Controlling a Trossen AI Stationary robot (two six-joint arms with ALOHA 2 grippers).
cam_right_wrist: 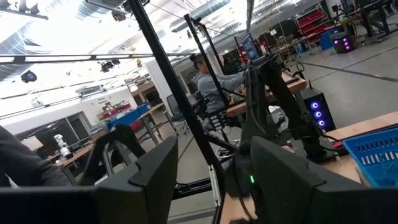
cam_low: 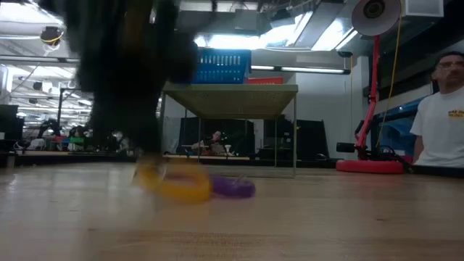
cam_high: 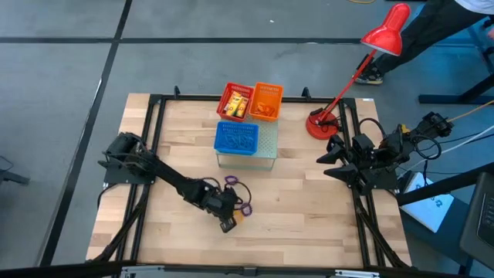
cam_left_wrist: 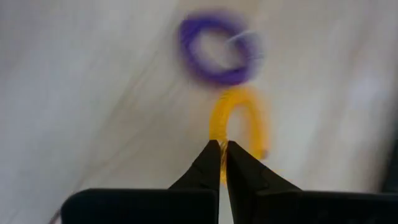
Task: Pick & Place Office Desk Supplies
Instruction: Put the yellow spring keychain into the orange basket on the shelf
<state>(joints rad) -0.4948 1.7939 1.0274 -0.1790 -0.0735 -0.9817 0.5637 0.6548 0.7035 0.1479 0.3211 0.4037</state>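
Note:
My left gripper [cam_left_wrist: 222, 144] is at the table's near middle [cam_high: 229, 222], pointing down and shut on an orange-yellow loop [cam_left_wrist: 239, 121]. The same loop shows in the low view [cam_low: 177, 185]. A purple loop [cam_left_wrist: 217, 46] lies on the wood just beyond it [cam_high: 245, 207], and another purple loop [cam_high: 231, 181] lies farther back. My right gripper [cam_right_wrist: 214, 186] waits open at the table's right edge [cam_high: 340, 158], touching nothing. The other small items sit in the red basket, the orange basket and the blue basket. My left gripper pinches one side of the orange-yellow loop [cam_left_wrist: 219, 134] between its two fingertips. It comes from above, slanting down, with only that single strand in the pinch. The loop's far arc [cam_left_wrist: 252, 106] curves away beyond the fingers. In the low view the loop is at table level [cam_low: 181, 192]; whether it is lifted I cannot tell.
A blue basket [cam_high: 237, 137] stands on a small raised stand [cam_high: 262, 150] behind the work spot. The red desk lamp's base [cam_high: 322, 123] is at the far right. A black frame [cam_high: 154, 108] rims the table. A person stands beyond the right side [cam_low: 438, 116].

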